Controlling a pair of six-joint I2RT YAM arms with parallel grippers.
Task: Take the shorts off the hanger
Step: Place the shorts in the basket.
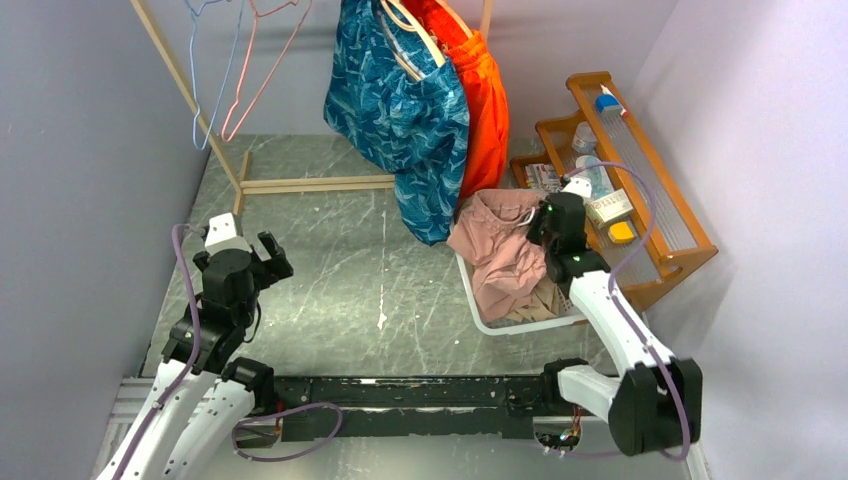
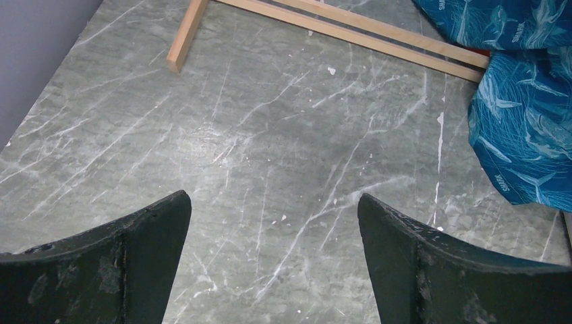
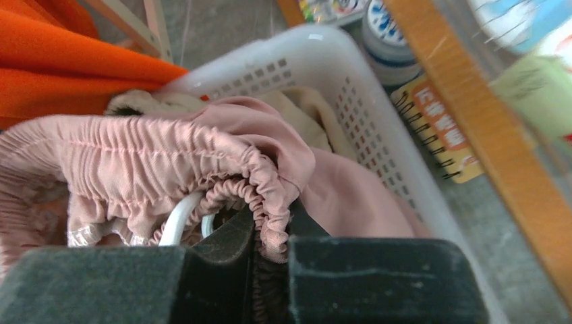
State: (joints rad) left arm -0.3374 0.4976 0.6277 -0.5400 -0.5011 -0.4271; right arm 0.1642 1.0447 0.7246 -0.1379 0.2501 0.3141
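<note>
Listener: Arms first, please. What sits at the near edge of the table?

Describer: Left arm (image 1: pixel 215 320) reaches over the near left part of the grey marbled table (image 1: pixel 330 290). The left jaws stand wide apart with nothing between them, only bare tabletop below. Right arm (image 1: pixel 610 310) stretches over a white basket (image 3: pixel 317 67) by the table's right edge. The right jaws are pinched tight on the gathered waistband of the dusty pink shorts (image 3: pixel 135 162).

Listener: Where do the pink shorts lie?

Describer: Bunched across the basket, partly over a tan pair (image 3: pixel 307 108). A white loop (image 3: pixel 177 219) shows beside the pinched waistband; cord or hanger, I cannot tell.

Listener: And farther back?

Describer: On the wooden rack (image 1: pixel 310 183) at the far edge, blue patterned shorts (image 1: pixel 400 110) hang on a pale hanger (image 1: pixel 412 45), long axis straight up and down. Orange shorts (image 1: pixel 485 110) hang just behind, touching them. Empty wire hangers (image 1: pixel 230 125) dangle toward the far left corner.

Listener: Which arm suits the blue pair?

Describer: A judgement only: the blue hem hangs ahead and to the right of the left jaws, ahead and to the left of the right jaws. The right arm is nearer but occupied. The left arm is free, so it looks the readier one.
</note>
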